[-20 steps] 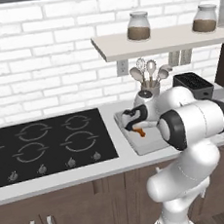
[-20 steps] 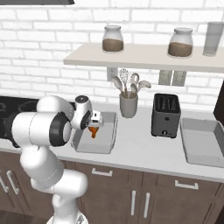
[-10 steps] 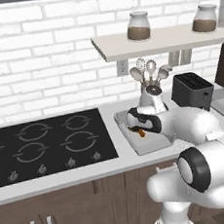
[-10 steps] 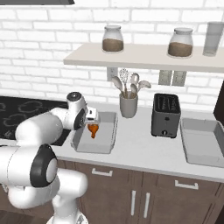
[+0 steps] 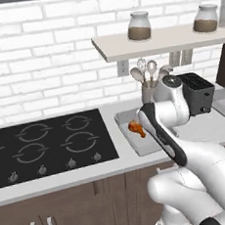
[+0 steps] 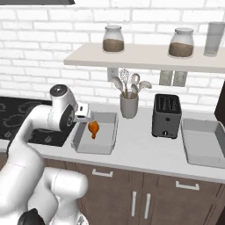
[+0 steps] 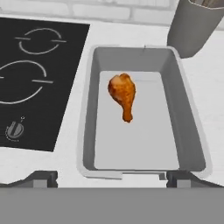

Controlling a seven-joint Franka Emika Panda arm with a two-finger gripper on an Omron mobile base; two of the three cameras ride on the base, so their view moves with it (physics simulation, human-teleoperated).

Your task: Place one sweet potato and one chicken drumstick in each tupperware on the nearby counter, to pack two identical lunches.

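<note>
An orange-brown chicken drumstick [image 7: 123,95] lies loose on the floor of one light-grey tupperware [image 7: 87,131], also seen as drumstick [image 6: 93,128] in tupperware [image 6: 107,143] and drumstick [image 5: 136,127] in tupperware [image 5: 126,135]. My gripper [image 7: 113,177] hangs above the tray's near rim, open wide, with nothing between its fingertips [image 7: 43,178]. The hand [image 6: 82,113] sits just nearer me than the drumstick. A second tupperware [image 6: 204,143] rests on the counter [image 6: 140,149] to the right of the toaster, with nothing in the part I can see. The sweet potato is out of view.
A black toaster [image 6: 166,115] and a grey utensil holder [image 6: 128,105] stand behind the trays. A black cooktop [image 5: 44,144] lies left of the near tray. A wall shelf [image 6: 145,59] with jars hangs over the counter.
The hand has lifted up and back from the drumstick, which stays lying in the tray. The jaws have spread slightly wider.
</note>
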